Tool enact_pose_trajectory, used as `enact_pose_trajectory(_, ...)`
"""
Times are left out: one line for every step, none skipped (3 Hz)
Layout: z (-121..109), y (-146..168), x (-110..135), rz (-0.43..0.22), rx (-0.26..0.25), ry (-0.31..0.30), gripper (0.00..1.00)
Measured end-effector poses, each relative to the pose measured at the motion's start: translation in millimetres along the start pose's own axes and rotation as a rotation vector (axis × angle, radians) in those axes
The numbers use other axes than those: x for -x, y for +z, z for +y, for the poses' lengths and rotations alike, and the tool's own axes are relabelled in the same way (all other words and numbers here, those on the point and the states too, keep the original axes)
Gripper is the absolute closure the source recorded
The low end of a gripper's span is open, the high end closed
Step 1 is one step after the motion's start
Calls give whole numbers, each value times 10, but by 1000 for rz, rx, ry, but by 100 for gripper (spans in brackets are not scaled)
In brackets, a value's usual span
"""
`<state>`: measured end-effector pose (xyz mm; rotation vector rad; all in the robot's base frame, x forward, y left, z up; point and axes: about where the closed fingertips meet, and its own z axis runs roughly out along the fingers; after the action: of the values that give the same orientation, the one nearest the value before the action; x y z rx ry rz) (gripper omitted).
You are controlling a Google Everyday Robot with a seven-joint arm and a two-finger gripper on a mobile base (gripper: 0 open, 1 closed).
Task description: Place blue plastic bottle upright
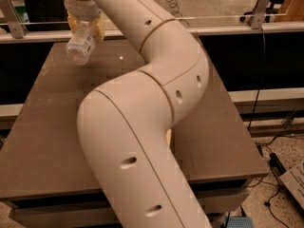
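Observation:
The blue plastic bottle [82,42] is a clear ribbed bottle with a white label. It hangs tilted in the air above the far left part of the brown table [42,127], its bottom end pointing down and left. My gripper [85,25] is at the top left of the view, shut on the bottle's upper part with its yellowish fingers [99,28] on either side. The bottle's cap is hidden by the gripper.
My large cream arm [156,103] crosses the middle of the view and hides much of the table. A sliver of the yellow sponge [167,137] shows behind the arm. A metal rail [228,22] runs behind the table. Cables lie on the floor at right [278,167].

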<state>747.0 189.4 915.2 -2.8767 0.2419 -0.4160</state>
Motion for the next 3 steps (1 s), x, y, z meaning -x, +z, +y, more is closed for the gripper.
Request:
enact_pose_trajectory(61, -377, 6, 54, -74, -4, 100)
enact_pose_trajectory(175, -513, 214, 97, -163, -46, 100)
enact_pose_trajectory(182, -505, 215, 95, -160, -46, 100)
